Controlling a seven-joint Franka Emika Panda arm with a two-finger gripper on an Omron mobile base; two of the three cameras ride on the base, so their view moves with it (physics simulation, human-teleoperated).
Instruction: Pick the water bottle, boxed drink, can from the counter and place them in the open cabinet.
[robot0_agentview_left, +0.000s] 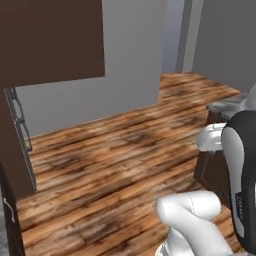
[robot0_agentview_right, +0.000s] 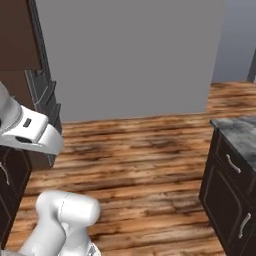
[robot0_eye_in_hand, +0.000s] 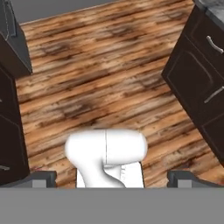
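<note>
The water bottle, boxed drink and can are out of view. My gripper (robot0_eye_in_hand: 113, 178) is open, its two dark fingertips (robot0_eye_in_hand: 43, 177) standing far apart at the bottom of the hand view with nothing between them. It hangs over bare wooden floor (robot0_eye_in_hand: 100, 78). A corner of the grey marbled counter (robot0_agentview_right: 236, 129) shows at the right, over dark lower cabinets (robot0_agentview_right: 227, 185); its edge also shows in the left base view (robot0_agentview_left: 227, 103). A dark reddish-brown wall cabinet (robot0_agentview_left: 50, 40) fills the upper left. I cannot tell whether it is open.
Wooden floor (robot0_agentview_left: 115, 150) stretches ahead to a grey wall (robot0_agentview_right: 130, 55). Dark lower cabinets with silver handles (robot0_eye_in_hand: 205, 74) stand on the right, and more dark cabinets (robot0_eye_in_hand: 11, 118) on the left. A tall dark unit with a long handle (robot0_agentview_left: 20, 130) stands at the left.
</note>
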